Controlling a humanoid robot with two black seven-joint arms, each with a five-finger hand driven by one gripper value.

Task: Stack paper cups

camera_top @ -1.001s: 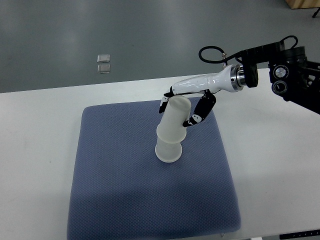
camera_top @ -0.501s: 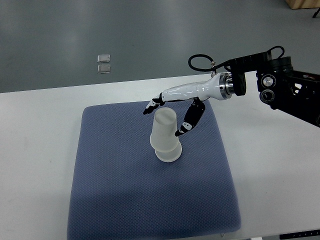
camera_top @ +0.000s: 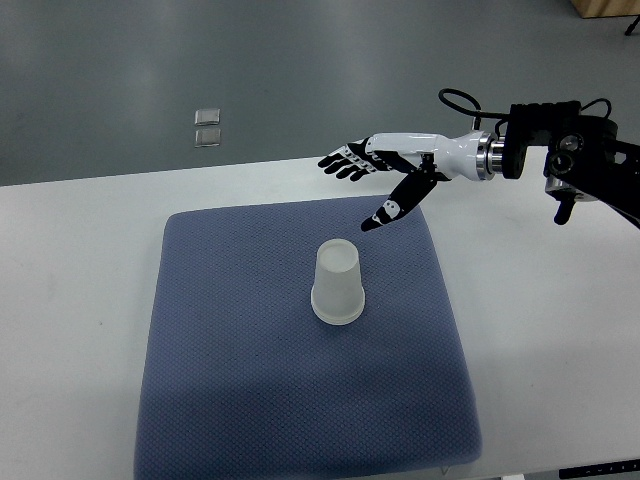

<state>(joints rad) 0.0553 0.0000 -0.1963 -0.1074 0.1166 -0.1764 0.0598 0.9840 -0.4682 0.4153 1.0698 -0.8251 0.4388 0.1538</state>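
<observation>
In the top view, the right hand (camera_top: 385, 180) has been lifted clear, its fingers (camera_top: 345, 160) spread apart and empty. The paper cups (camera_top: 338, 283), held half a second ago, are left nested upside down below and in front of it on the blue mat (camera_top: 220, 350), so the stack appears finished.

You see translucent white paper cups (camera_top: 338, 283) nested into one stack, turned upside down; it stands upright near the middle of a blue-grey textured square mat (camera_top: 250, 390); nothing touches it.
</observation>
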